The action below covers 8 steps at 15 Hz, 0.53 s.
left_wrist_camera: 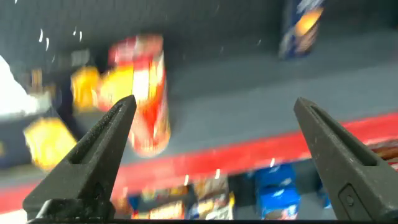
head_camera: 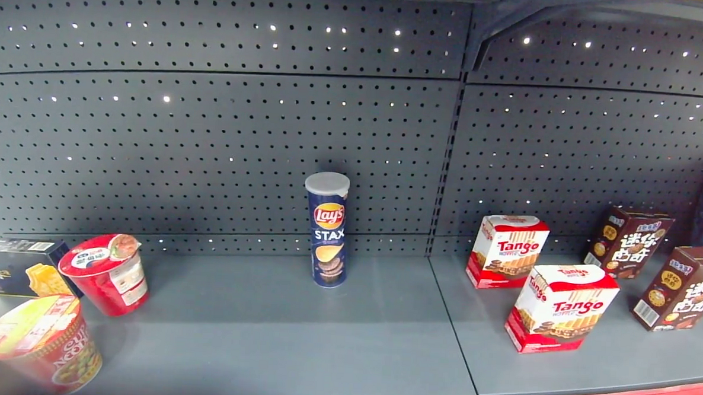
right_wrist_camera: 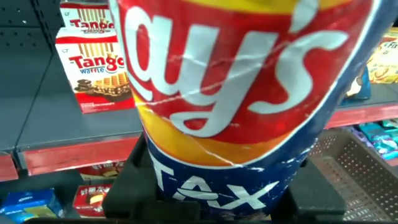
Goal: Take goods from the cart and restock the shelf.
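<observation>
While my right claw clamps around a blue chip can, the shelf lies ahead of it, where a matching can stands upright near the back panel. My left claw gapes wide, holding nothing.

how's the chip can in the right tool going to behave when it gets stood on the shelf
The held chip can looks glossy and round, so it may slip under a loose grip and would likely roll if laid down. Its twin on the shelf stands tall and narrow, so it probably tips if nudged high.
</observation>
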### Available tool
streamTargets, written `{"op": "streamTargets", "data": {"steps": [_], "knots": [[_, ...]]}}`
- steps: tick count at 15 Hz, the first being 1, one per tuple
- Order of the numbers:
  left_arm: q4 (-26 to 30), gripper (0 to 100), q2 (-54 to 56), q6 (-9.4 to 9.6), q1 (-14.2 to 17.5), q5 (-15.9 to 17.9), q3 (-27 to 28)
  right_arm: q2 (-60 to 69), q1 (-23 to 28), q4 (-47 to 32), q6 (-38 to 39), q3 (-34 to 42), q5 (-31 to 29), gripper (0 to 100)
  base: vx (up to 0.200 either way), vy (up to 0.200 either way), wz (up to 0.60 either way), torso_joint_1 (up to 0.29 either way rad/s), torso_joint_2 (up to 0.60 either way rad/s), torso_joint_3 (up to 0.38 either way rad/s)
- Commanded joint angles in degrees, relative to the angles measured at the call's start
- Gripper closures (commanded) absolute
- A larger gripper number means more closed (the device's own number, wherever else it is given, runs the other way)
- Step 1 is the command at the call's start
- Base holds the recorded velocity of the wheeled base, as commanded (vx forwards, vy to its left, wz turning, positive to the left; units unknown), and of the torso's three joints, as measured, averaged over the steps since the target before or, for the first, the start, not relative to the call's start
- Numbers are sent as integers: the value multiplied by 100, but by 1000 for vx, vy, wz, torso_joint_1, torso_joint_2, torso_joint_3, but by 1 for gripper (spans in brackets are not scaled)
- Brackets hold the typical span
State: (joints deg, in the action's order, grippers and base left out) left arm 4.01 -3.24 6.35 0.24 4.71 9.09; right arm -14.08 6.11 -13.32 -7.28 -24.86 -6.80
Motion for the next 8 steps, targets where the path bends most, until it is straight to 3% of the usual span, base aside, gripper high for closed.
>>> {"op": "streamTargets", "data": {"steps": [1, 3, 4, 5, 6, 7, 8], "knots": [[267, 0, -1390, -73, -174, 663, 1261, -227, -13, 23, -98, -37, 12, 100, 0, 0, 0, 0, 0, 0], [267, 0, -1926, -363, -218, 1402, 1393, -376, -39, 67, -160, -90, 21, 100, 0, 0, 0, 0, 0, 0], [258, 0, -2269, -415, -218, 1656, 1499, -420, -39, 93, -160, -116, 21, 100, 0, 0, 0, 0, 0, 0], [232, 0, -2541, -398, -235, 1894, 1508, -420, -39, 93, -151, -133, 21, 100, 0, 0, 0, 0, 0, 0], [3, 0, -2954, -380, -455, 2535, 1481, -473, -48, 93, -160, -213, 30, 100, 0, 0, 0, 0, 0, 0], [-340, 0, -3253, -380, -561, 2904, 1393, -517, -48, 102, -160, -274, 91, 100, 0, 0, 0, 0, 0, 0], [-498, 0, -3429, -371, -596, 3010, 1332, -561, -48, 102, -160, -309, 127, 100, 0, 0, 0, 0, 0, 0]]}}
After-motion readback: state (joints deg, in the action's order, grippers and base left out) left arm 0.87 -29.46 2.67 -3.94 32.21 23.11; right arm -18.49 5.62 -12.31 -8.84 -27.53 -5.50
